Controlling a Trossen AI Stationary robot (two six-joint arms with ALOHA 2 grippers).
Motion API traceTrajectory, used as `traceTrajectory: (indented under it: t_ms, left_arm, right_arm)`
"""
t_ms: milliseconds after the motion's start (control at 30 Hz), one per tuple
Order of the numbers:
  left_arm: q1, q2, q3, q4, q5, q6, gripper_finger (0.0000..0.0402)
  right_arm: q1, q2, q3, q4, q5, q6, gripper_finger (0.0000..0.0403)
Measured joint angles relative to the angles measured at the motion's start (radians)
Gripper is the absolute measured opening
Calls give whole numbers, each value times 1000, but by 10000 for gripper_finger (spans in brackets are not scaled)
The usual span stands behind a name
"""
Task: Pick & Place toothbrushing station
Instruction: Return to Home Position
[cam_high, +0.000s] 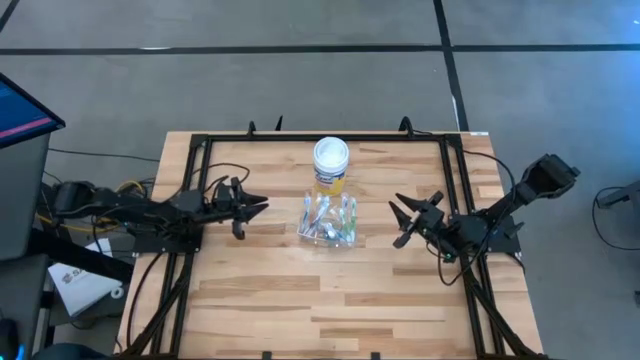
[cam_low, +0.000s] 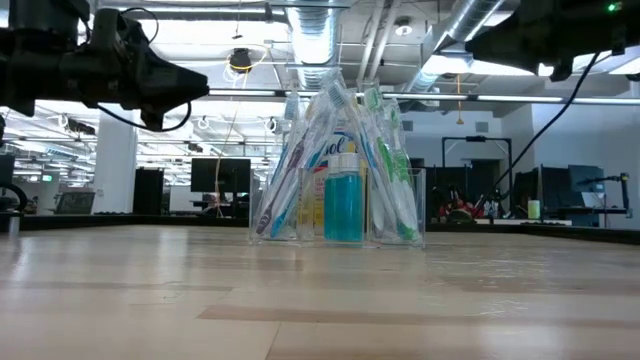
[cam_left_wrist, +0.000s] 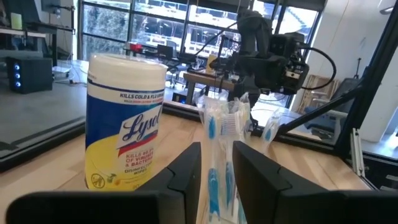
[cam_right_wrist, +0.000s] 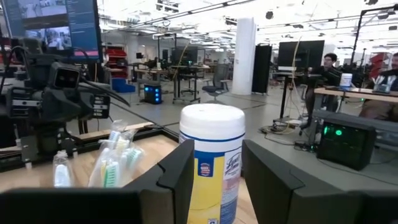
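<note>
Toothbrushing station at mid-table, one arm on each side of it.
Pale plank table (cam_high: 260, 300) edged by black rails, on a grey concrete floor; an open workshop with ceiling ducts lies beyond. The clear cup (cam_high: 328, 222) stands upright, holding blue-white and green-white toothbrushes (cam_low: 300, 170) leaning together and a teal bottle (cam_low: 344, 205). A white-lidded yellow jar (cam_high: 331, 165) stands just behind it. The left gripper (cam_high: 254, 208) hangs beside the cup, fingers parted, holding and touching nothing. The right gripper (cam_high: 397, 222) is likewise parted and empty. Bare planks lie between each gripper and the cup, and across the near half of the table.
</note>
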Motion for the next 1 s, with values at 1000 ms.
traceTrajectory:
  t_ms: [1000]
  left_arm:
    - [87,-131,0,-160,70,-28,85]
  right_arm:
    - [-57,-583,-212,-140,-142,-142,101]
